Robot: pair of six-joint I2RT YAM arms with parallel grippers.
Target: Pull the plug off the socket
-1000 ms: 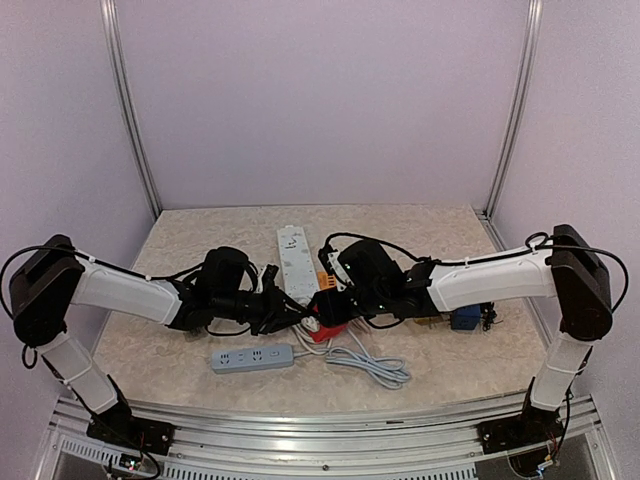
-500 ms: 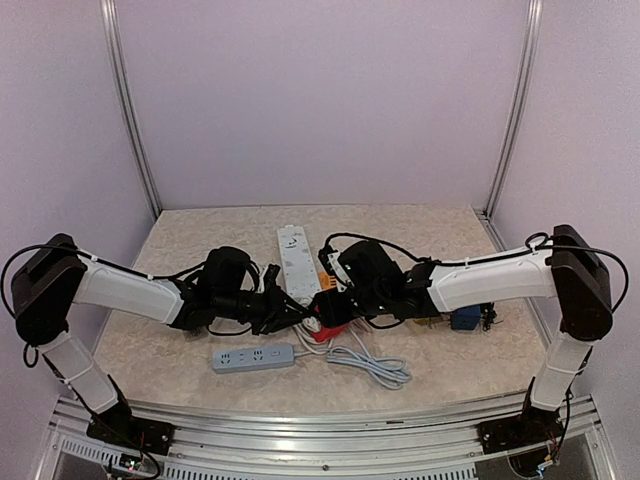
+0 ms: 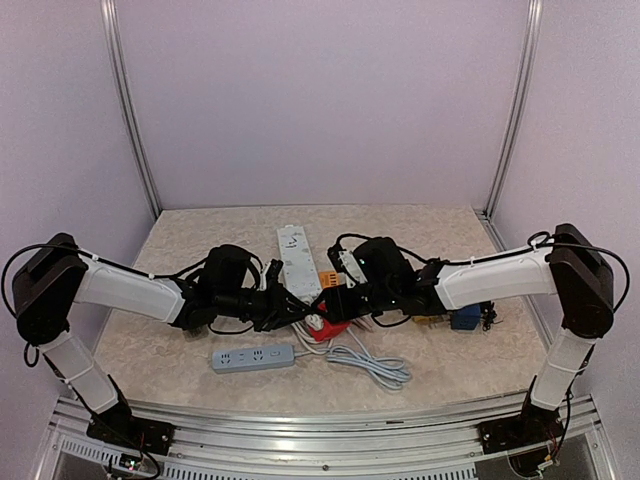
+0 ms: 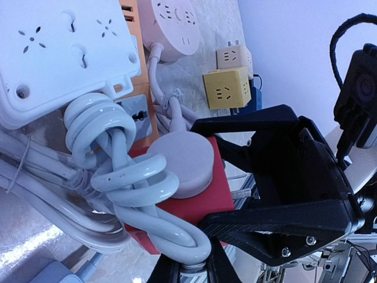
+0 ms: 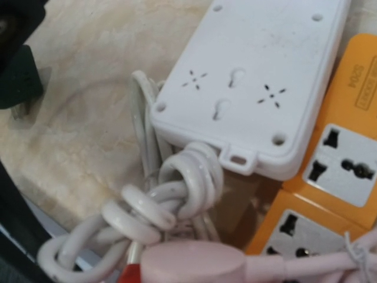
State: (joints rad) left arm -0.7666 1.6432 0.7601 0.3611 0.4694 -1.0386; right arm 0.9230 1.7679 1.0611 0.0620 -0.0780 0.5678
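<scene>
Plug (image 4: 179, 164) is being held in the red socket cube (image 4: 203, 206) on the table (image 3: 450, 370). That cube is being clamped by the right gripper (image 4: 197, 175); the white cord (image 4: 126, 180) is being pinched by the closed left gripper (image 4: 191, 272).

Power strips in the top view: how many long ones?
3: white strip at centre back, grey-blue strip near the front, orange strip half hidden beside the white one. Others may be hidden.

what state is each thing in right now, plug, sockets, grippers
plug, seated in red socket, not out yet
red socket, held by right gripper
left gripper, shut on white cable
right gripper, shut on red socket
white power strip, underside up, no outlets visible
</scene>
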